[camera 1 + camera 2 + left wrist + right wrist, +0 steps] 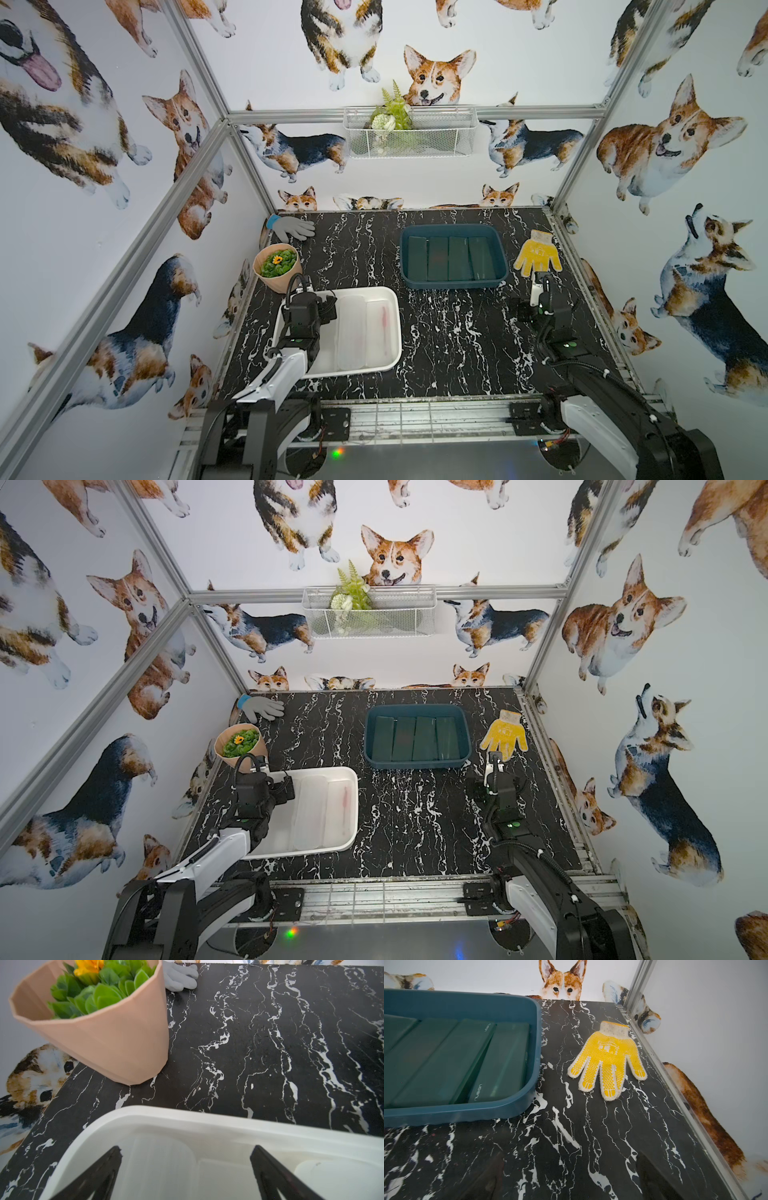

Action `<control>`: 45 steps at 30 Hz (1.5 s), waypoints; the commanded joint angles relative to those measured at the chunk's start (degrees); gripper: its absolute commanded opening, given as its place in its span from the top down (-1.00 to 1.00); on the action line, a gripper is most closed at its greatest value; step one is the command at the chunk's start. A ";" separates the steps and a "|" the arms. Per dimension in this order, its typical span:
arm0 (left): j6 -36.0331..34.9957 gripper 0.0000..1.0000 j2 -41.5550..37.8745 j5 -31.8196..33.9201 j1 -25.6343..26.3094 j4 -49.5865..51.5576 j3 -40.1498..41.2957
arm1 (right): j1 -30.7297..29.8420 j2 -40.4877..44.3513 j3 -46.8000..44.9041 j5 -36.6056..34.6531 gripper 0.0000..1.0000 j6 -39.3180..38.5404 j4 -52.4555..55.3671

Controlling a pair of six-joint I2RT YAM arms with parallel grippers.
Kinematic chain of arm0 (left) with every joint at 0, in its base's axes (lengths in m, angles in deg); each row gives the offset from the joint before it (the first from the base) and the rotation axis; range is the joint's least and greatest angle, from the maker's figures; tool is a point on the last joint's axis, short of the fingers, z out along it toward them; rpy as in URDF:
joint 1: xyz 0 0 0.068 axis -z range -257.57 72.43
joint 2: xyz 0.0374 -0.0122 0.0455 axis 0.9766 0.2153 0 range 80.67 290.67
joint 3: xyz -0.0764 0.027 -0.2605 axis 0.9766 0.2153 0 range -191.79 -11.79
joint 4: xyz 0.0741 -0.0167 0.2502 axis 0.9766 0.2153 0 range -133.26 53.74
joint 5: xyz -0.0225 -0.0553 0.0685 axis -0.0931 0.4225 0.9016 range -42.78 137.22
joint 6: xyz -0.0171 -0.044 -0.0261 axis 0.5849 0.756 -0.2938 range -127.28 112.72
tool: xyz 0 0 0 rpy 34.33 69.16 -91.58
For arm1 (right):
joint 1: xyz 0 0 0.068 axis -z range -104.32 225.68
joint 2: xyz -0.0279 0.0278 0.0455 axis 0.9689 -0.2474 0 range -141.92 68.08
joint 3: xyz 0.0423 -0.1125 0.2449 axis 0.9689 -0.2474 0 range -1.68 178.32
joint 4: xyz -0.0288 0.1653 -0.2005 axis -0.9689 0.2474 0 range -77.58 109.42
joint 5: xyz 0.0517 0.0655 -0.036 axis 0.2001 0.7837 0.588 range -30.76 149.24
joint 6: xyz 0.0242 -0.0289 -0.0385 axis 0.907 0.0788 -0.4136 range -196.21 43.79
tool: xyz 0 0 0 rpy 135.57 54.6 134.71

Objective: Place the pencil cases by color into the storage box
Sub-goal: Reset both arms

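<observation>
1. I see 4 green cases [438, 259] lying side by side in the blue box [453, 284]. The white cases [352, 332] lie in the white box [399, 328]. I count at least 2, and the arm hides the rest.
2. I see no case loose on the table [449, 332], so I think the sorting is almost done.
3. My left gripper [187, 1151] hangs over the white box, jaws wide apart, holding nothing.
4. My right gripper [571, 1169] hangs over bare table near the yellow glove [607, 1059], jaws apart too, holding nothing.
5. I should lift the left one straight up, slowly, so it bumps neither the rim nor the pot [104, 1043].
</observation>
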 commanded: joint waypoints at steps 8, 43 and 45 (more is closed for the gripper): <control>-2.60 -1.00 9.11 -1.79 -0.17 -6.57 -5.63 | 2.28 -21.47 5.43 3.25 -1.00 -5.77 -20.73; -3.37 -1.00 26.82 1.28 1.67 -38.94 -2.29 | 10.08 -31.70 4.48 16.18 -1.00 -0.11 -33.00; -3.24 -1.00 26.83 1.31 1.50 -38.63 -2.48 | 10.15 -31.64 3.74 15.75 -0.99 -0.10 -34.24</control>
